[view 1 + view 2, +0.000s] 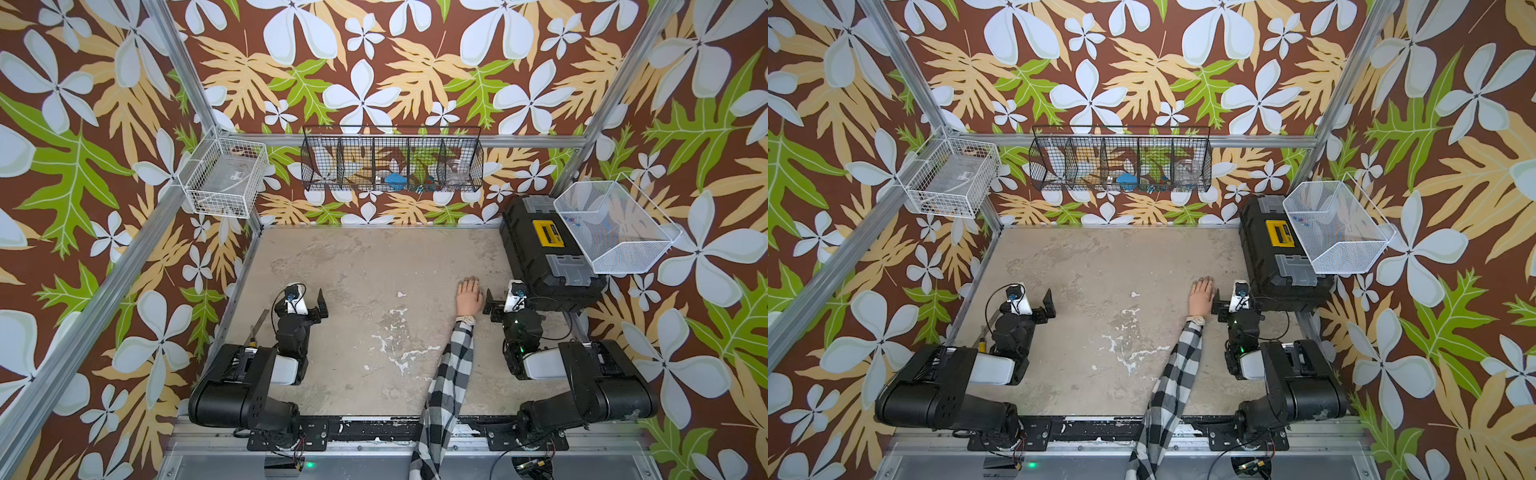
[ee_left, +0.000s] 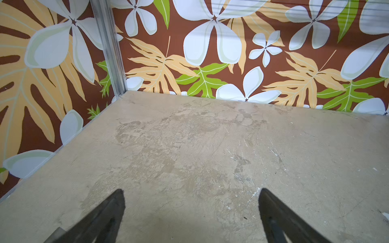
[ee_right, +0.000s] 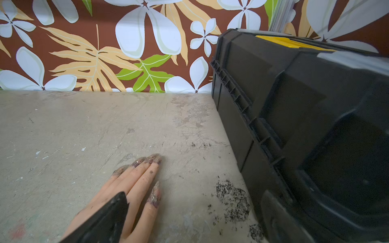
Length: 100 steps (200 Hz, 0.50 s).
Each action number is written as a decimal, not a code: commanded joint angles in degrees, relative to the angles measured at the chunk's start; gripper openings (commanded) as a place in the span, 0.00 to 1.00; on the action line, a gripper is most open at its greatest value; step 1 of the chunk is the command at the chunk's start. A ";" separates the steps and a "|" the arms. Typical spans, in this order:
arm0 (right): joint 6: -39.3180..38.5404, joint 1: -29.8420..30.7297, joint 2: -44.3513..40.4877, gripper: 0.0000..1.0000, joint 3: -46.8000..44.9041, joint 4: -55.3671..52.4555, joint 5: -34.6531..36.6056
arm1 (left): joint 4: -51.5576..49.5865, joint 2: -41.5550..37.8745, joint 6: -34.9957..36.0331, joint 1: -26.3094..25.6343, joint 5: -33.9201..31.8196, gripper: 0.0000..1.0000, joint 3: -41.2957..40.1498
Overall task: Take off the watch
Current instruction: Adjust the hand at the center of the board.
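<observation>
1. Cream-strapped, slim, round-faced watch (image 1: 468, 320) sits on the wrist of the flesh-toned mannequin hand (image 1: 469, 296), at the cuff of the checked fabric sleeve (image 1: 453, 365).
2. Right pincer (image 3: 194, 196) wide, empty, one jaw just beside that hand; black plastic toolbox (image 3: 294, 126) close by. Left pincer (image 2: 191, 199) wide, empty, well apart.
3. Risk: snug strap, so a pull likely drags the arm across the grey surface (image 1: 374, 270).
4. Risk: cuff snag, or a swing clipping the toolbox.

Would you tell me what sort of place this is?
Probably a robot test cell: left arm and right arm at a worn tabletop, floral walls on an aluminium frame, a mannequin hand wearing the watch.
</observation>
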 commanded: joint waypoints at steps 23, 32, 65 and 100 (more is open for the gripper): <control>0.43 -0.03 -0.24 1.00 -0.13 0.68 0.18 | 1.32 -0.06 0.55 0.04 0.20 1.00 0.01; 0.48 -0.04 -0.28 1.00 -0.09 0.60 0.12 | 1.36 -0.05 0.55 0.05 0.18 1.00 0.00; 0.52 -0.28 -0.19 1.00 0.01 0.62 -0.43 | 0.43 0.03 0.46 0.38 1.09 1.00 0.59; 0.53 -0.39 -0.40 1.00 -0.23 0.81 -0.44 | -0.23 -0.29 0.37 0.84 2.12 1.00 0.64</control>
